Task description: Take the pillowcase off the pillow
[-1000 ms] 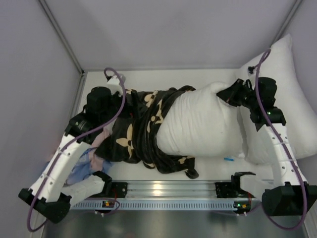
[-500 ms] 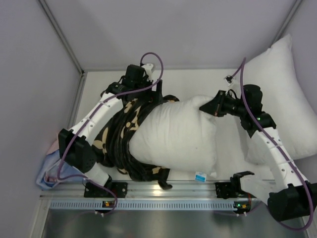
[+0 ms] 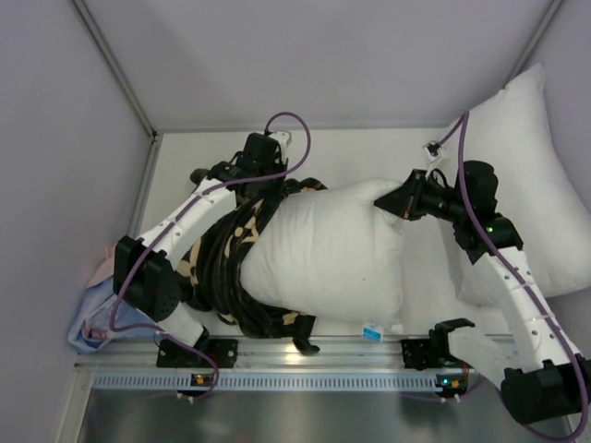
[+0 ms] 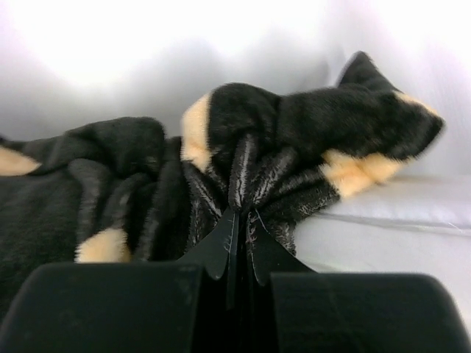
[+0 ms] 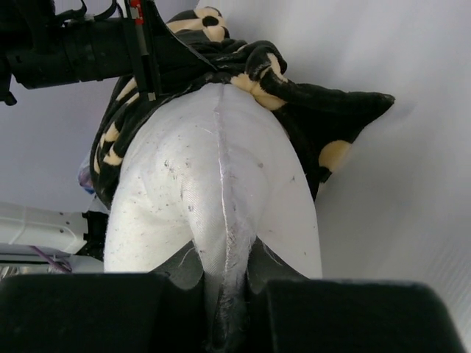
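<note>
The white pillow lies across the middle of the table, its small blue-and-white label at the near edge. The black plush pillowcase with tan flowers is bunched round the pillow's left end. My left gripper sits at the far edge of that bunch. In the left wrist view it is shut on a fold of the pillowcase. My right gripper is shut on the pillow's far right corner, with the pillow's seam pinched between its fingers. The right wrist view shows the pillowcase beyond the pillow.
A second plain white pillow leans in the right corner, behind my right arm. Pink and light-blue cloths lie at the left edge. A metal rail runs along the near edge, and grey walls close the back and sides.
My left arm came down to the pillowcase's far edge and shut on the fabric. The pillow shifted left and nearer while the right gripper kept its hold.
</note>
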### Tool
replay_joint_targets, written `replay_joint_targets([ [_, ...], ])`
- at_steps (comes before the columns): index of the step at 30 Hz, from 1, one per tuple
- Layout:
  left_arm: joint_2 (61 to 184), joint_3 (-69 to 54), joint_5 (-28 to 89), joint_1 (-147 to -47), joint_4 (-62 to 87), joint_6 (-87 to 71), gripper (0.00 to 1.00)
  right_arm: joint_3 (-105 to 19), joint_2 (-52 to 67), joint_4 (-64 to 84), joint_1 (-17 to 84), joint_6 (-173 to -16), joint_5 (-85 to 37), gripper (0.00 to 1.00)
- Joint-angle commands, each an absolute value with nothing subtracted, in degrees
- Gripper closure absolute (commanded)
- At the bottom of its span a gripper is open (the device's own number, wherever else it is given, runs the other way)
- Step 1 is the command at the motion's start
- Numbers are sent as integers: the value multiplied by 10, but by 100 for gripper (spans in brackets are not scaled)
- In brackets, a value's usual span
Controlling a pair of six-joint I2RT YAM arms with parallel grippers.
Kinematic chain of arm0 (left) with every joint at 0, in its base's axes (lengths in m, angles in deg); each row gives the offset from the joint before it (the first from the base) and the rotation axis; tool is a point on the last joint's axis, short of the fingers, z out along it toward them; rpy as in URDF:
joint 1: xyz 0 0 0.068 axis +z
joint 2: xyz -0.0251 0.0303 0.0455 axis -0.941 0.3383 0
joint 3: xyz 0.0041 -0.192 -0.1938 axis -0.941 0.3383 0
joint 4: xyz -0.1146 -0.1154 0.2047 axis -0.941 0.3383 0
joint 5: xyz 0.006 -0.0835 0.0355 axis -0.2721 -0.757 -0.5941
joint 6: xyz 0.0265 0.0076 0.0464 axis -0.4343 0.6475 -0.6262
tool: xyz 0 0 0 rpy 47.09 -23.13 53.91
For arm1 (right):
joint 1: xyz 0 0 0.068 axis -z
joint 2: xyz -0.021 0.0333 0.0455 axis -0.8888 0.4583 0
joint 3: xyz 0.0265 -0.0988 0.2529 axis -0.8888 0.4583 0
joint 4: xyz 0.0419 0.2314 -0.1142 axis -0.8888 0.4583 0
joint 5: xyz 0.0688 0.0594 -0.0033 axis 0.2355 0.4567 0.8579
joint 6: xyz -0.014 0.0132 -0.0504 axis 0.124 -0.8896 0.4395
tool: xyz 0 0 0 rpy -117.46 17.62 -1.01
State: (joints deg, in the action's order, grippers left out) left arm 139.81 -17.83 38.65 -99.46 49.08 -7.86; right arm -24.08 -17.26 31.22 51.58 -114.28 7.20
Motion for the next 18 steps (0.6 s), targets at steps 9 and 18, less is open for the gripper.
replay_joint_targets([
  [9, 1226, -158, 654, -829, 472, 36, 100, -369, -296, 375, 523, -1150, -213, 100],
  [18, 1095, -190, 661, -762, 508, 16, 100, -433, -290, 454, 535, -1131, -491, 100],
])
